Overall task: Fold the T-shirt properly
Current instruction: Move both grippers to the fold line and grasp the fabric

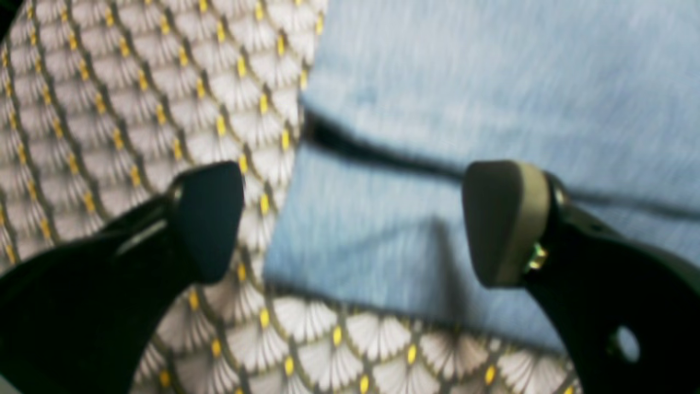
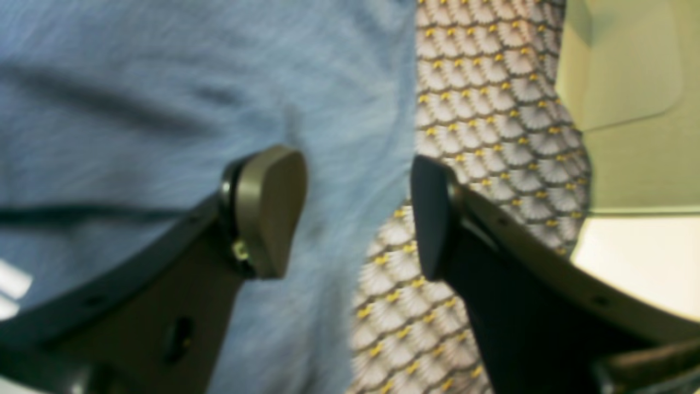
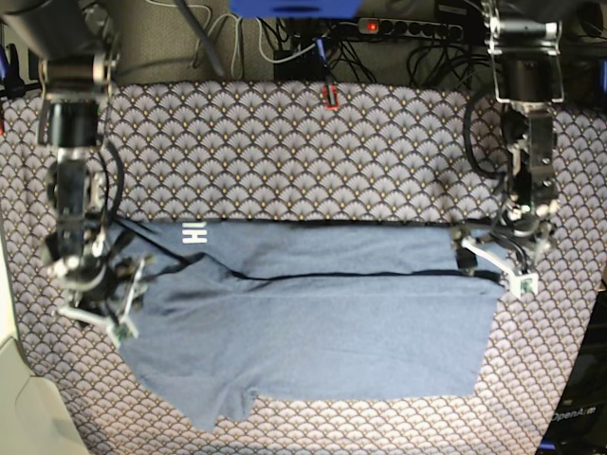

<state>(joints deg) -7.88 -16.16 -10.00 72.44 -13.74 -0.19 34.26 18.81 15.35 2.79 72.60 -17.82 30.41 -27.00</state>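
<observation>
The slate-blue T-shirt (image 3: 313, 332) lies across the tablecloth, its lower part lying up over the upper band along a dark line. A bit of white lettering (image 3: 193, 233) shows near its top left. My left gripper (image 3: 495, 266) stands open at the shirt's right edge. In the left wrist view this gripper (image 1: 355, 219) straddles a folded corner of the T-shirt (image 1: 492, 82) and holds nothing. My right gripper (image 3: 102, 309) is open at the shirt's left edge. In the right wrist view it (image 2: 353, 213) spans the hem of the T-shirt (image 2: 136, 109), one finger over cloth, the other over the tablecloth.
A grey scallop-patterned tablecloth (image 3: 285, 152) covers the table. Cables and a power strip (image 3: 417, 28) run along the back, with a small red item (image 3: 329, 96) at the far edge. The table's left edge (image 3: 11, 322) borders a pale cream moulded object.
</observation>
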